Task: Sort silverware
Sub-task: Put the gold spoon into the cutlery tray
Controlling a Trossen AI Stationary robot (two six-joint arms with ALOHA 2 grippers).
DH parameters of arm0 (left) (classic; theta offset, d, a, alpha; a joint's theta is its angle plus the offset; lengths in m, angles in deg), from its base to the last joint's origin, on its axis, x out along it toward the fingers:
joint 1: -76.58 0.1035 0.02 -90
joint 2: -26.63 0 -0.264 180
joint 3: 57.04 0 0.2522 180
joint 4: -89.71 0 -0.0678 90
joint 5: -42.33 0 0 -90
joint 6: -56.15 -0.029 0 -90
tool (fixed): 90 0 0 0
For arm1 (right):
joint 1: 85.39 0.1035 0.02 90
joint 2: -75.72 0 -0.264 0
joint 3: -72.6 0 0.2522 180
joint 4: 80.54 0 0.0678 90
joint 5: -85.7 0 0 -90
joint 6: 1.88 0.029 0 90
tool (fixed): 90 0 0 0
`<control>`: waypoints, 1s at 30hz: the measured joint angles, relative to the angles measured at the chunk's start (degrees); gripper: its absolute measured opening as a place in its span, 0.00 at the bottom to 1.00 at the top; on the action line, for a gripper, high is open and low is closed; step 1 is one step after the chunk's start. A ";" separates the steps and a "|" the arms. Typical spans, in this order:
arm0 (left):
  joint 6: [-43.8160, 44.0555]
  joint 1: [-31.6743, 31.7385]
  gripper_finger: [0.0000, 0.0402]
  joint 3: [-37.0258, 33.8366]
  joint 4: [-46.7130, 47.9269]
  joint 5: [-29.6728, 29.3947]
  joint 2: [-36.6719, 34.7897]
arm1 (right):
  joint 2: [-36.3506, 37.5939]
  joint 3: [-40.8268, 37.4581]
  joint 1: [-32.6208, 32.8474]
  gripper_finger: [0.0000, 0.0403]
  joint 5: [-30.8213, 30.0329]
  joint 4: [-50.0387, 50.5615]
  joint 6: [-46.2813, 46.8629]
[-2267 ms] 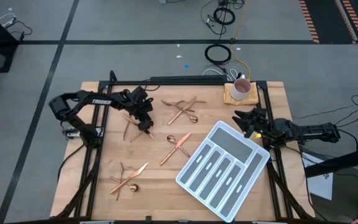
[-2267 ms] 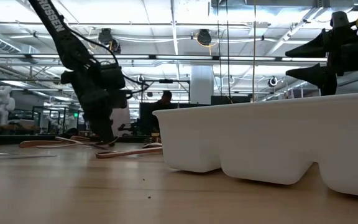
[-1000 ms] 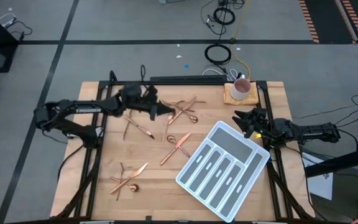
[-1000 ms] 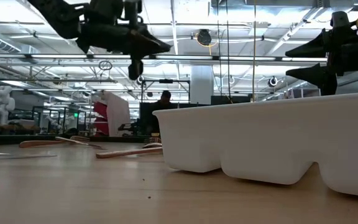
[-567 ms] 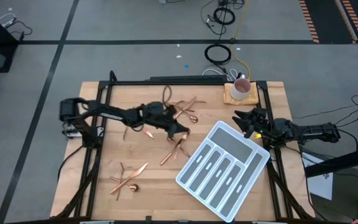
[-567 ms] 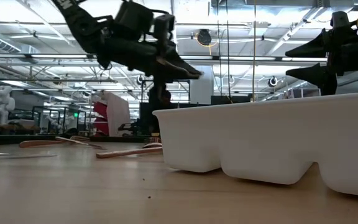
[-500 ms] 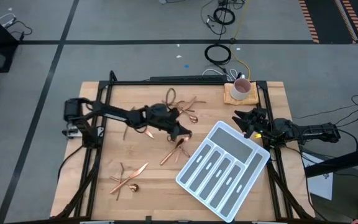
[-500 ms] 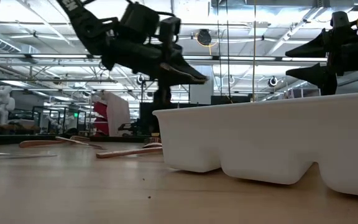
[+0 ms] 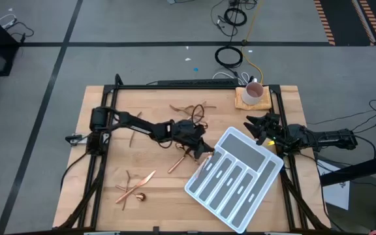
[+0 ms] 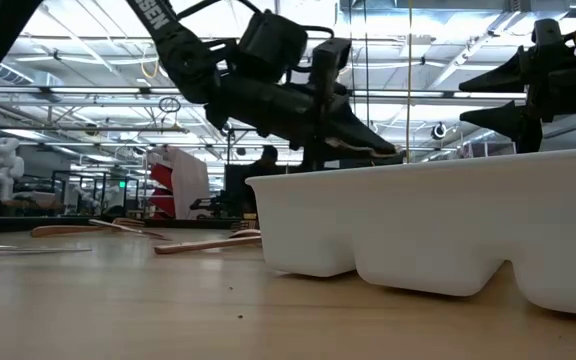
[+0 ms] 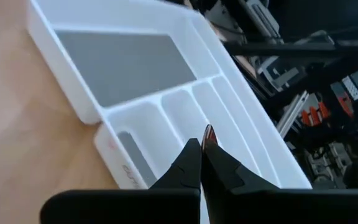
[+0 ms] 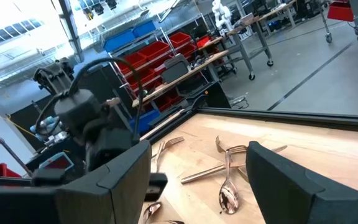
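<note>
Over grey tray, left gripper pinching silverware, no legible labels

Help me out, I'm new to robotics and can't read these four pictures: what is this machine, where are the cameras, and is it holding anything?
It is a robot with two dark arms at a wooden table. One camera looks straight down, one sits at table height, one rides on each wrist. The left gripper is shut on a thin copper-coloured piece of cutlery over the grey-white divided cutlery tray; which kind of piece is hidden. The right gripper waits open beyond the tray's far corner. More copper forks, knives and spoons lie scattered on the wood, and a pink cup stands in the far corner.
</note>
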State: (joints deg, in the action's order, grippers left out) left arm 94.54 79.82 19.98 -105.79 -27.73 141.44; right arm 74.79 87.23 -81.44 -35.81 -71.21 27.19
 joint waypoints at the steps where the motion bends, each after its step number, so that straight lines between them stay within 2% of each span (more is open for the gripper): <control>1: -0.23 -0.47 0.00 0.45 -0.23 -0.41 0.56 | -0.02 0.00 -0.01 0.61 0.00 -0.01 0.01; 15: -4.35 -4.13 0.00 1.04 1.51 -6.28 4.39 | -1.47 0.00 0.01 0.61 0.00 0.00 -0.23; 26: -6.07 -4.77 0.01 1.04 1.62 -6.64 4.39 | -2.36 0.00 0.00 0.61 0.00 0.00 0.01; 30: -7.72 -5.54 0.01 2.67 4.99 -6.39 4.39 | -2.38 0.00 -0.01 0.61 0.00 0.00 0.00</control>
State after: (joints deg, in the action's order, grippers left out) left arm 86.82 74.29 22.65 -100.80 -34.12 145.83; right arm 72.40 87.23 -81.45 -35.81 -71.21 27.19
